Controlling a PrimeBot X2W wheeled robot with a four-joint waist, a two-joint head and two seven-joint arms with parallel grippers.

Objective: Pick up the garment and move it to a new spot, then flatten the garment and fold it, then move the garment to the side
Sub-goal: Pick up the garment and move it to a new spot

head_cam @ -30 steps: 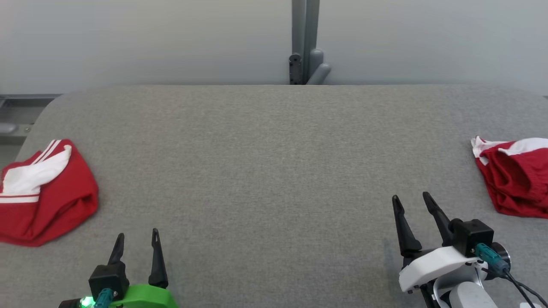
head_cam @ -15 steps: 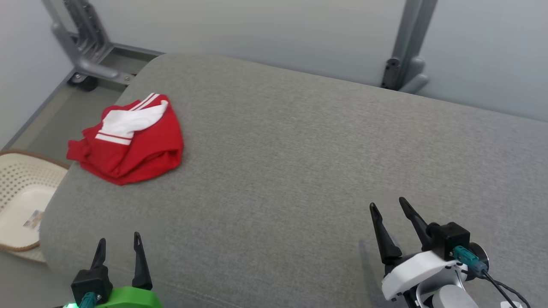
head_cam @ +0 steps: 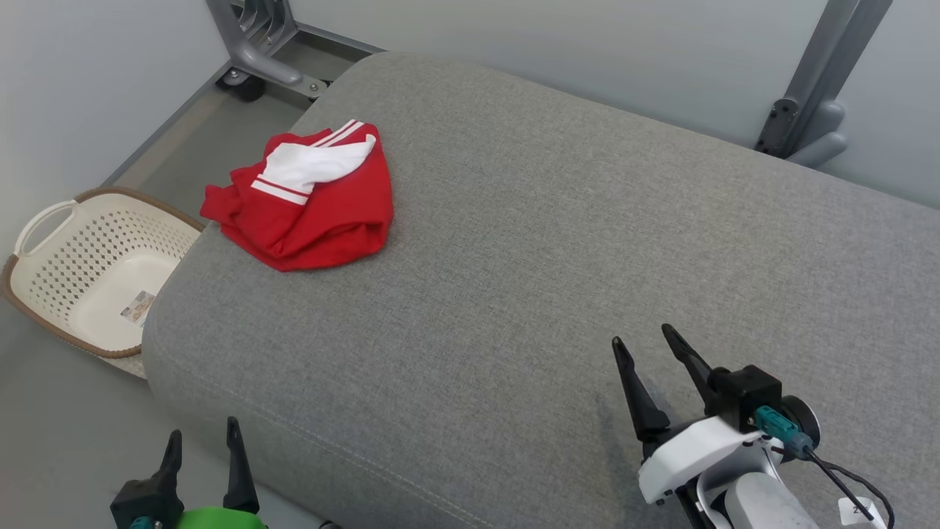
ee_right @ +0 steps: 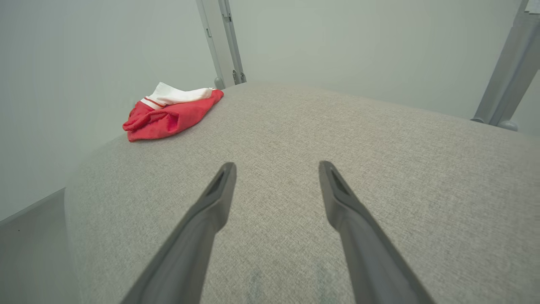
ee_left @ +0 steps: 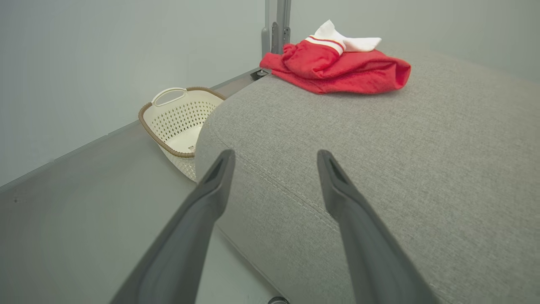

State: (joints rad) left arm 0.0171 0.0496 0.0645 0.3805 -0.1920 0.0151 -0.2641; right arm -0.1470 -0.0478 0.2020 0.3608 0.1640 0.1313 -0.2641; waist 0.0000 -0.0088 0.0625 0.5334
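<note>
**A:** Where did we have the crumpled red garment with the white striped panel?

**B:** Bunched near the far left corner of the grey woven-fabric padded surface, with one red fold right at the left edge. Below that edge, on the floor, stood the cream perforated plastic basket with a brown rim.

**A:** And our tools?

**B:** Both had their jaws wide apart and held nothing. Our left gripper hung off the pad's near left corner, over the floor. Our right gripper hovered above the near part of the pad. Both were well apart from the garment.

**A:** So we judged the pickup not yet begun. What worried us?

**B:** Mostly that edge. If we came at the cloth from the pad's middle and pushed before closing, we could slide it off towards the basket.

**A:** And the grip itself?

**B:** The cloth lay in several layers. Pinching only the top white panel would likely lift one layer and drag the rest, leaving us a worse tangle to flatten. Coming down too deep, our fingers could snag the upholstery weave along with the cloth.

**A:** Anything for the left arm?

**B:** It had to rise over the pad's rounded corner, and a low path would clip it.
</note>
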